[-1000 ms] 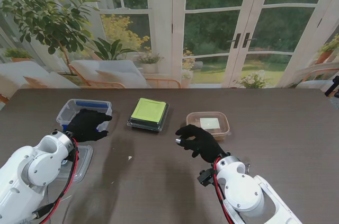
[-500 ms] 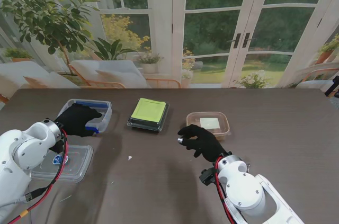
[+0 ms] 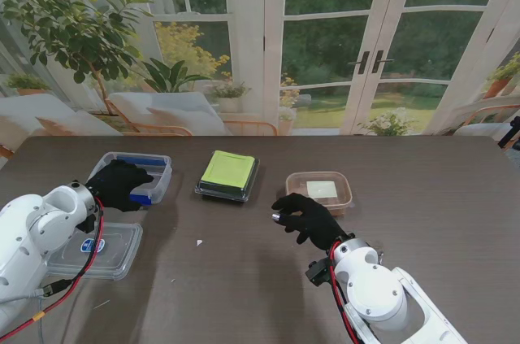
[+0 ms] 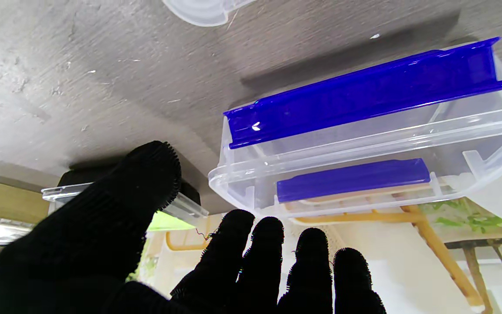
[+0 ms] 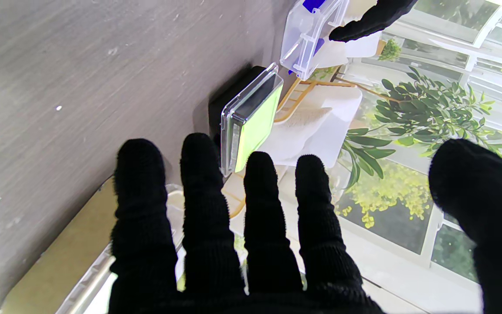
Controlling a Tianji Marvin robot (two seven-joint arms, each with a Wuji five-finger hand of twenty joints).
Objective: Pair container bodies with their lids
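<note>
Left robot hand (image 3: 119, 185) shifted sideways at clear blue-clip container (image 3: 145, 167); flat lid (image 3: 110, 248) now uncovered.

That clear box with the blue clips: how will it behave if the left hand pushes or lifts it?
The clear box looks thin-walled and empty, so probably light and apt to slide. Its blue clips seem hinged and may flap. The left hand might flex the walls.

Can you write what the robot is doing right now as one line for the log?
left robot hand: open, at clear blue-clip box | right robot hand: open, near tan container | clear lid: on table, unpaired
</note>
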